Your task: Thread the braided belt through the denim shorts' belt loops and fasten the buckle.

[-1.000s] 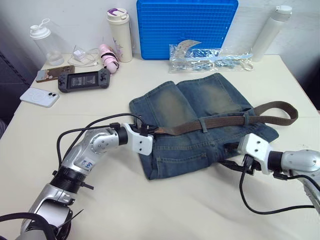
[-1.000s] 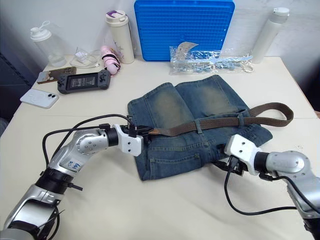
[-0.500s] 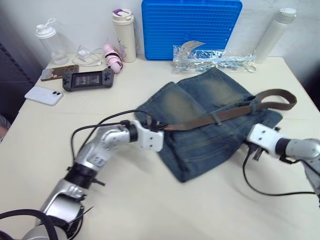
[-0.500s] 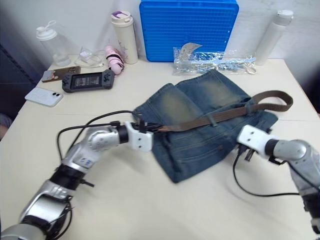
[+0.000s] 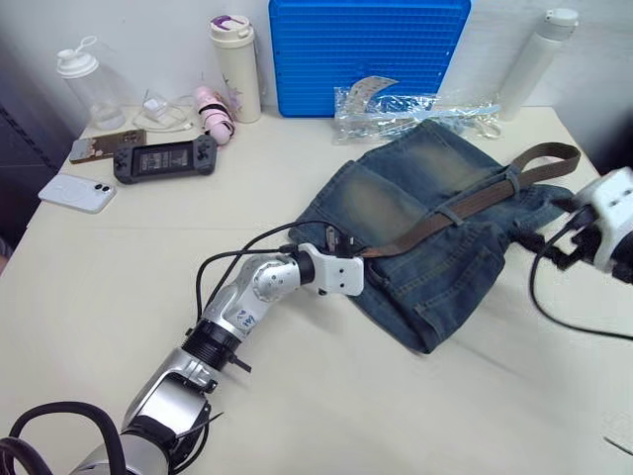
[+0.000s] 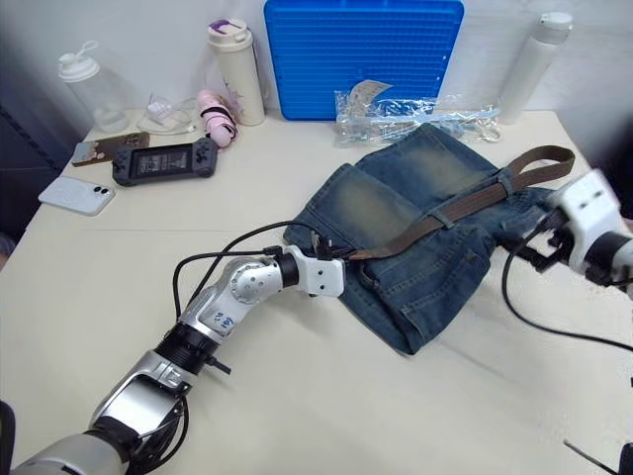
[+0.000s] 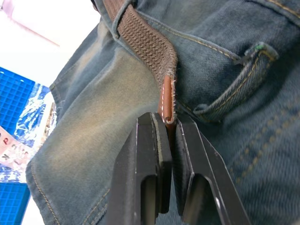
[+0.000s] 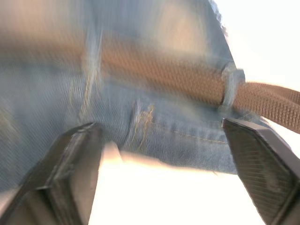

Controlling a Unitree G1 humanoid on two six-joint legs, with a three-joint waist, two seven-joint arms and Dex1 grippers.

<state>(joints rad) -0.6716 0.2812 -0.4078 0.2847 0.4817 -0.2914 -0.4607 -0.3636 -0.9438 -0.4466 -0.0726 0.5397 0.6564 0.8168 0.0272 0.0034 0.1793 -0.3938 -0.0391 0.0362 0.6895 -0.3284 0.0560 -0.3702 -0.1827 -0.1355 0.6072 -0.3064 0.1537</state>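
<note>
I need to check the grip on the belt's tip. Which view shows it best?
The left wrist view: the braided belt's leather tip sits pinched between the left hand's black fingers, right over the denim shorts. The eye views show that hand at the belt's end, but hide the tip. The right wrist view shows only a looped mid-stretch.

Woven brown webbing on the braided belt point(image 7: 149, 43), coarse and matt, and its tip is capped in smooth tan leather with pale stitching. The denim shorts point(image 5: 425, 247) show faded blue cotton twill, soft, washed pale in patches, seams stitched in yellowish thread. A belt loop point(image 7: 236, 80) is the same denim, edges frayed. The left gripper point(image 7: 169, 140) has black matt plastic fingers point(image 7: 150, 159). The table point(image 5: 148, 257) looks smooth, cream, low sheen.
</note>
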